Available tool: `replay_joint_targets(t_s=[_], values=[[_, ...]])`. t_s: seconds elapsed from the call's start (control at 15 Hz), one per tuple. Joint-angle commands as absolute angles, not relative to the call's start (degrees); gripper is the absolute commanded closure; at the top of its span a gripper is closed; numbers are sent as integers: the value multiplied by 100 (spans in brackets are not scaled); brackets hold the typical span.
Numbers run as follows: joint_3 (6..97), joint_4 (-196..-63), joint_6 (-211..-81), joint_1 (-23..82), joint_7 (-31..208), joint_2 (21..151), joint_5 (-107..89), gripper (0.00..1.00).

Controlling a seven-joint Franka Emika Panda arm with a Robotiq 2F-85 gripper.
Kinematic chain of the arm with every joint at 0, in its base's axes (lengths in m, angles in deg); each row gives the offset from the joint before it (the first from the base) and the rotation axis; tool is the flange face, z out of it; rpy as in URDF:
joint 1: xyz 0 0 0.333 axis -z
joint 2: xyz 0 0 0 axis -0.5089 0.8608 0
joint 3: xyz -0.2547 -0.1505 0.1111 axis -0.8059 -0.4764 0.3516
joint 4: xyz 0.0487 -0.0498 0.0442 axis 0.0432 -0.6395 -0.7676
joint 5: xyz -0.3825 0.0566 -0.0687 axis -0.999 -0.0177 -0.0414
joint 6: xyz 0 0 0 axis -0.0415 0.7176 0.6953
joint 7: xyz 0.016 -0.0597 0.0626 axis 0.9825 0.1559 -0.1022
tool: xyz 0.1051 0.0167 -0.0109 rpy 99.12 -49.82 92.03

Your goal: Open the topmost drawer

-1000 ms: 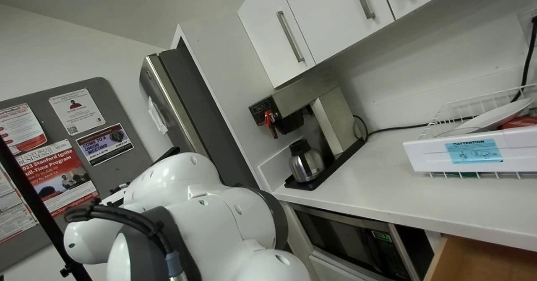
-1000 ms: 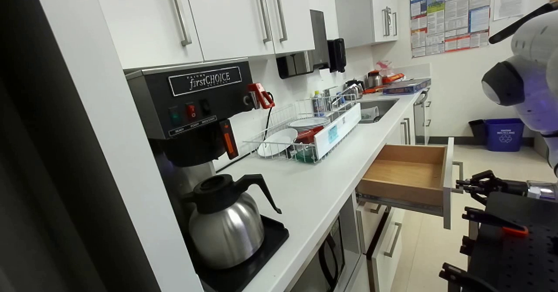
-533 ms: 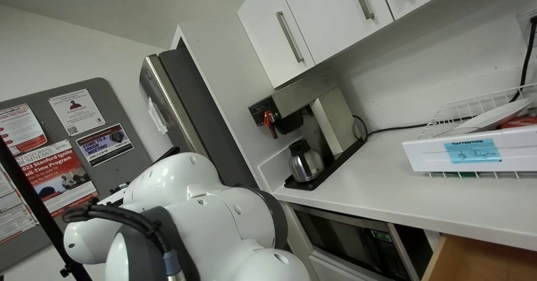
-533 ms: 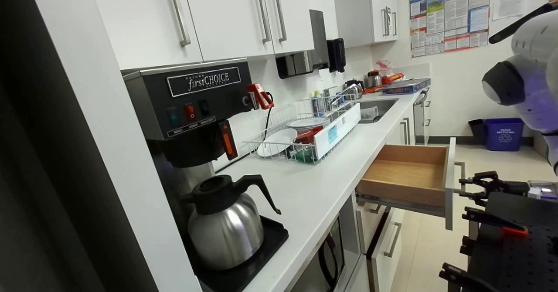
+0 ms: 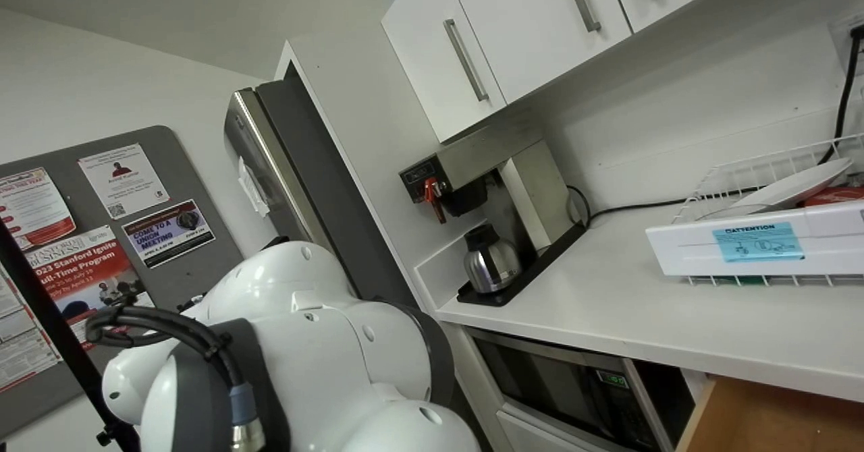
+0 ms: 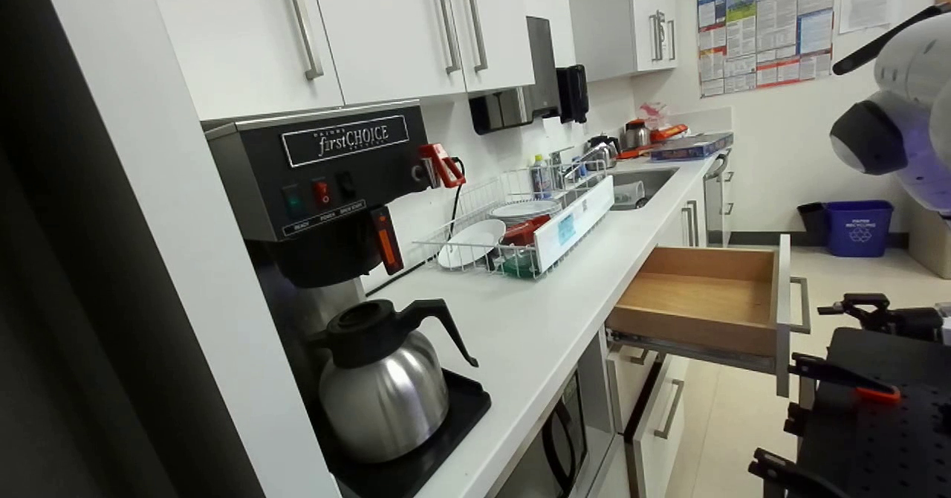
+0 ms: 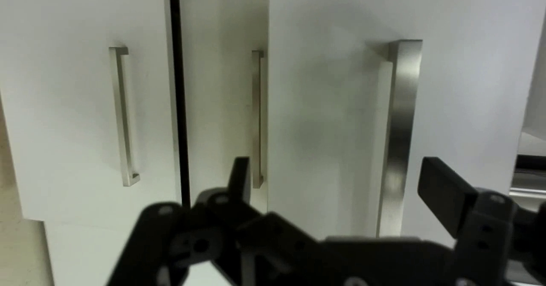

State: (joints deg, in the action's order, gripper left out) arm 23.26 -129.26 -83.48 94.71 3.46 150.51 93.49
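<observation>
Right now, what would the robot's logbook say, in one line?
Topmost drawer: pulled open | gripper: open, holding nothing | drawer handle: ungripped, a gap between it and the gripper | task: appears done

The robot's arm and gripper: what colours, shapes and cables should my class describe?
The arm is glossy white and rounded, with dark grey sections; black cables meet a blue-grey sleeve and silver connector. The gripper is black, with jointed links and blocky fingers.
</observation>
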Motion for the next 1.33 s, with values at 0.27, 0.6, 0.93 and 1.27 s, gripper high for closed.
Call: replay_joint_targets(t_s=[0.27, 0.6, 0.93, 1.27], values=[[2426, -13644, -7948, 9912, -344, 14007, 8045, 0], [2375, -14679, -8369, 9595, -359, 13075, 7926, 0], [2525, -14348, -8225, 9782, -209, 13197, 7769, 0], [2399, -14813, -8421, 9609, -379, 12784, 7777, 0]])
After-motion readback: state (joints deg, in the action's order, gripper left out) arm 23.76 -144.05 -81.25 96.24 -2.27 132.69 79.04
